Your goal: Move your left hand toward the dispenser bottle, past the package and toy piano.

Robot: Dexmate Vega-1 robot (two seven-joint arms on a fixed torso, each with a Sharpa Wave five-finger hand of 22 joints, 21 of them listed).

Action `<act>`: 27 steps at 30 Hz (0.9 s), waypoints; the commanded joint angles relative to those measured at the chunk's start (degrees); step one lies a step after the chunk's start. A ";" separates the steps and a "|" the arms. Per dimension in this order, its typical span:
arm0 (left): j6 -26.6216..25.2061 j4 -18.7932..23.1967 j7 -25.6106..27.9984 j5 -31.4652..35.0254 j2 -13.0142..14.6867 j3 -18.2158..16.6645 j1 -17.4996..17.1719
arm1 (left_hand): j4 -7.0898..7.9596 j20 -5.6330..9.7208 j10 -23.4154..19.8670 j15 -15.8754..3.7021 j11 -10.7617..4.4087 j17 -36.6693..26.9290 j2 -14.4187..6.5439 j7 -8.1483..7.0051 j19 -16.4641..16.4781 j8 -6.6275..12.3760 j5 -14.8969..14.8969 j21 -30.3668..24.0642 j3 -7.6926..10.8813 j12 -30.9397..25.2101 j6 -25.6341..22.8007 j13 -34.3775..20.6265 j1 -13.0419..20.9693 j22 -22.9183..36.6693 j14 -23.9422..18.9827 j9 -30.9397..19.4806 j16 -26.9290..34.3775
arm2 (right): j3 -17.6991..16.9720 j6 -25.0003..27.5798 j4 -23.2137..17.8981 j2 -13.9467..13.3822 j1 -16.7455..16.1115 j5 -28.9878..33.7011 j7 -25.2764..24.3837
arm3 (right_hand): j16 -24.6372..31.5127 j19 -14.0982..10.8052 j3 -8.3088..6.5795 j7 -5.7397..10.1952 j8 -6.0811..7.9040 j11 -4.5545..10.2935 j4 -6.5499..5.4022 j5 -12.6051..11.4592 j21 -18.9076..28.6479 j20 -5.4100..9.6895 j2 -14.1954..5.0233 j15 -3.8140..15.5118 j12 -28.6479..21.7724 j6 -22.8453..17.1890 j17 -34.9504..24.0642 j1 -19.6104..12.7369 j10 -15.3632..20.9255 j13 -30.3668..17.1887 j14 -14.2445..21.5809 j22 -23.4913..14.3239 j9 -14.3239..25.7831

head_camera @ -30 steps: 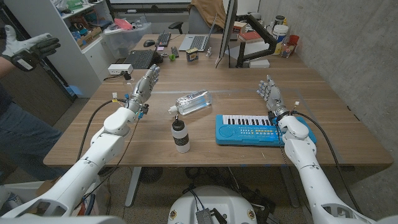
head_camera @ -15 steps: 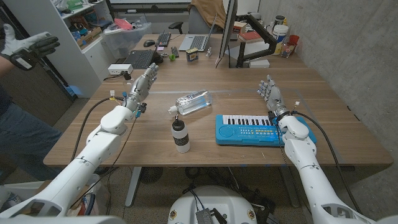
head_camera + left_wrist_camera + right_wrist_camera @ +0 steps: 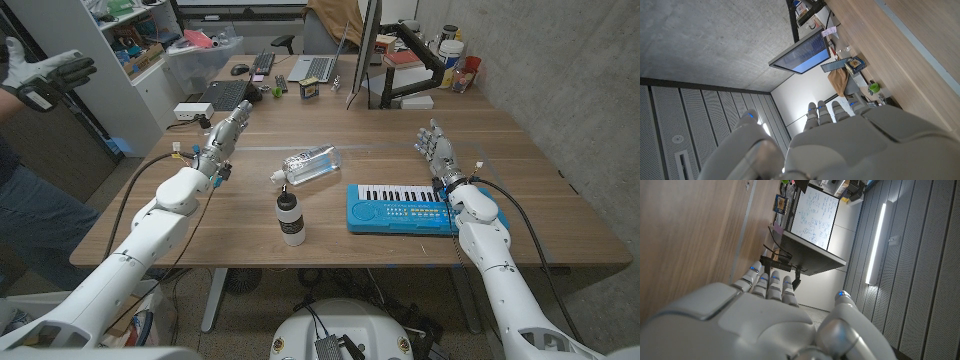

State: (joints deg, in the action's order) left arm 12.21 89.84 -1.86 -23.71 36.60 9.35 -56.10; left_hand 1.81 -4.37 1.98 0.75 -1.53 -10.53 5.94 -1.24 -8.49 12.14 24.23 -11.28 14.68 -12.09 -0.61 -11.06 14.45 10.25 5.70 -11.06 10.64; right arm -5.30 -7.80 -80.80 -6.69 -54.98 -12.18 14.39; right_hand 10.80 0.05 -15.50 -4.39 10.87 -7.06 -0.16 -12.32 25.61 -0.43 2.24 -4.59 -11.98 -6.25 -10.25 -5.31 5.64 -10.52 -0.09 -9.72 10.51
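Note:
A dispenser bottle (image 3: pixel 290 213) with a black pump top stands upright near the table's front middle. Behind it lies a clear, silvery package (image 3: pixel 308 164) on its side. A blue toy piano (image 3: pixel 402 207) with white keys sits to the right of the bottle. My left hand (image 3: pixel 224 132) is at the left of the table, fingers stretched out and apart, holding nothing, well left of the package. In the left wrist view the left hand (image 3: pixel 840 137) shows from behind. My right hand (image 3: pixel 436 152) stands open behind the piano's right end; its back (image 3: pixel 755 315) shows in the right wrist view.
A white power strip (image 3: pixel 191 112), a laptop (image 3: pixel 228 95), a keyboard (image 3: pixel 263 64) and a monitor (image 3: pixel 366 52) crowd the table's far side. A person with a gloved hand (image 3: pixel 45 75) stands at the left by a shelf (image 3: pixel 125 45). Cables trail from both wrists.
My left hand has moved a little farther from me and to the left, away from the bottle. The right hand, bottle, package and piano have not moved.

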 commanded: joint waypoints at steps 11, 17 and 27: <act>-1.47 1.26 0.64 2.03 2.12 -0.78 0.06 | -0.28 -0.28 -0.09 0.19 -0.10 -0.15 -0.04 -0.07 -0.23 -0.17 0.22 -0.37 -0.30 -0.09 -0.24 -0.11 0.62 0.33 -0.20 -0.11 0.36 | -0.10 -0.54 1.31 0.27 0.77 -0.13 -0.04 | 0.14 -0.57 0.37 0.10 0.32 -0.20 -0.02 0.18 -0.57 0.05 -0.67 -0.09 -0.42 -0.33 -0.16 -0.08 0.25 -0.21 0.60 -0.34 0.22; -1.68 1.96 1.06 2.51 2.55 -1.15 -0.25 | -0.30 -0.33 -0.13 0.19 -0.22 -0.15 -0.07 -0.06 -0.26 -0.20 0.21 -0.36 -0.35 -0.10 -0.20 -0.11 0.72 0.33 -0.20 -0.12 0.36 | -0.27 -0.72 1.46 0.25 0.75 -0.16 -0.06 | 0.12 -0.67 0.43 0.20 0.32 -0.19 0.01 0.19 -0.75 0.11 -0.69 -0.09 -0.38 -0.37 -0.16 -0.07 0.18 -0.21 0.61 -0.35 0.22; -2.47 3.41 1.44 3.33 3.63 -1.91 -0.58 | -0.34 -0.41 -0.04 0.17 -0.22 -0.16 -0.12 -0.06 -0.33 -0.25 0.20 -0.34 -0.43 -0.05 -0.11 -0.12 0.87 0.34 -0.17 -0.12 0.34 | -0.28 -0.73 1.43 0.14 0.84 -0.18 0.11 | 0.08 -0.76 0.50 0.22 0.36 -0.15 0.05 0.19 -0.99 0.09 -0.73 -0.06 -0.41 -0.49 -0.16 -0.08 0.28 -0.21 0.57 -0.35 0.22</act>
State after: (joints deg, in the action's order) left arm 10.55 91.96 -0.90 -21.30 39.17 8.15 -56.30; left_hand 1.57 -4.62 1.98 0.77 -1.53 -10.52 5.94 -1.24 -8.64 12.14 24.23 -11.28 14.44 -12.09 -0.61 -11.06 14.44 10.25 5.72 -11.05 10.64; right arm -5.49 -8.39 -79.53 -6.53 -54.26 -12.23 14.39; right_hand 10.80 -0.17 -15.10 -4.40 10.87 -7.06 -0.24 -12.32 24.78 -0.20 2.07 -4.59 -11.98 -6.24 -10.25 -5.14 5.63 -10.52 -0.10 -9.99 10.51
